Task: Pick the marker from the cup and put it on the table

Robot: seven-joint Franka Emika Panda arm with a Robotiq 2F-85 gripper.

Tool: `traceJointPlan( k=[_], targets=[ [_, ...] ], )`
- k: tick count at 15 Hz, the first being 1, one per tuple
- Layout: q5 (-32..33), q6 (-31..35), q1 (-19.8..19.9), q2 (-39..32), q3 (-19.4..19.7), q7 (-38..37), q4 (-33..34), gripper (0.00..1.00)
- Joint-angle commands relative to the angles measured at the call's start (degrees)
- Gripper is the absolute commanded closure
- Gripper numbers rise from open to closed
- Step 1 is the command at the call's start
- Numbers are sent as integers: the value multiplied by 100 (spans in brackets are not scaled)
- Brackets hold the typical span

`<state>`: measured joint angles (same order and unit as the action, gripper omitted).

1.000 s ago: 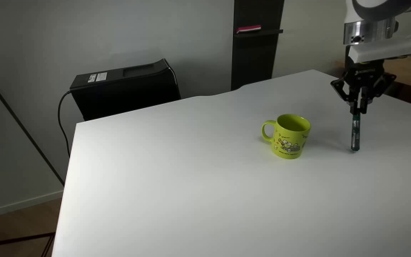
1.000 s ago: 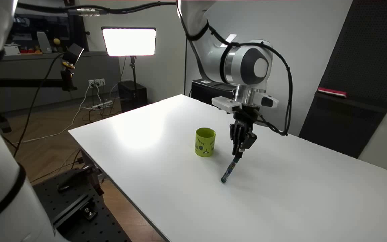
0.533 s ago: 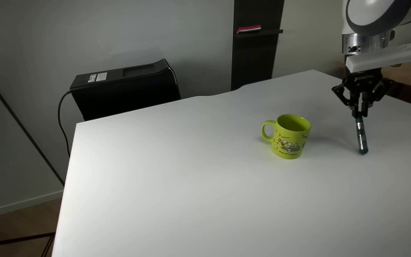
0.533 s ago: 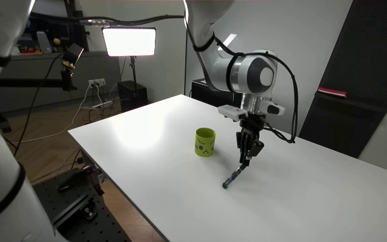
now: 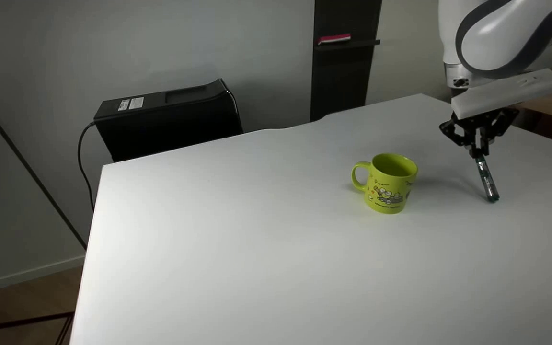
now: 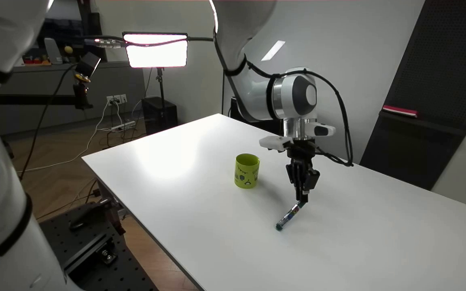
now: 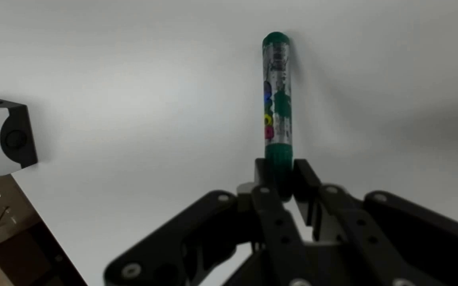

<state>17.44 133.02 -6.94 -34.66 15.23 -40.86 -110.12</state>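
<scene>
The marker (image 5: 487, 178) is silvery with coloured print and green ends. It also shows in an exterior view (image 6: 291, 215) and in the wrist view (image 7: 277, 91). My gripper (image 5: 478, 152), also in an exterior view (image 6: 302, 198) and the wrist view (image 7: 278, 171), is shut on the marker's green upper end. The marker slants down from the fingers, its lower end at the table (image 5: 257, 249) and seemingly touching it. The yellow-green cup (image 5: 390, 187), also in an exterior view (image 6: 246, 171), stands upright beside the gripper, with nothing sticking out. It is outside the wrist view.
A black box-shaped machine (image 5: 168, 120) stands behind the table edge. A bright light panel (image 6: 156, 50) stands beyond the table. A white and dark part (image 7: 4, 137) shows at the wrist view's left edge, near a table edge.
My gripper has come lower with the marker held. The marker has tilted from nearly upright to a clear slant, its lower end swinging away from the cup. The cup has not moved.
</scene>
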Motion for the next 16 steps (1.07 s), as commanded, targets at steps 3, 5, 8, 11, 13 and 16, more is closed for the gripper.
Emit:
traceJointPlan(
  k=[3,5,8,11,13,16],
  targets=[
    [429,115,-252,-131,147,-561,68,56],
    [462,127,-268,-134,145,-612,66,49],
    [402,93,-245,-100,110,-591,81,29],
    [245,-18,-174,80,11,-418,90,9],
    [82,-33,-53,329,-167,-59,31,0],
    [-253,91,148,791,-532,874,-133,0]
  ],
)
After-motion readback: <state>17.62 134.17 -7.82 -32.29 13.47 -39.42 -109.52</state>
